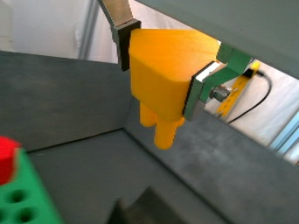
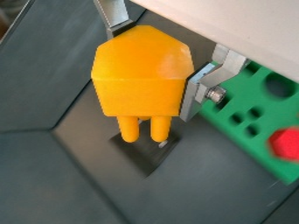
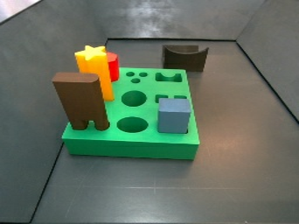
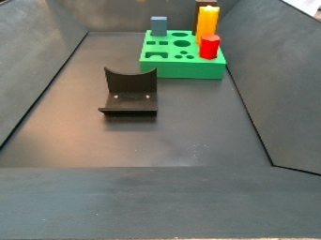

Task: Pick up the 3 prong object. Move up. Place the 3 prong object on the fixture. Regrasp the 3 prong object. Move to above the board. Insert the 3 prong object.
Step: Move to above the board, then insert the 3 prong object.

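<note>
Hanging high above the floor, out of both side views, gripper [image 2: 152, 66] pinching 3 prong object [image 2: 140, 74] by its body, prongs down, seemingly to seat it on fixture [image 4: 128, 92], well apart from board [image 3: 135, 114].

**Matt plastic held in bare metal**

My gripper [image 2: 152, 66], up off the floor, has flat silver metal fingers [image 1: 115, 16] clamping the smooth, matt orange plastic 3 prong object [image 2: 140, 74]. The bright green slab board [image 3: 131, 122] looks matt plastic.
</note>
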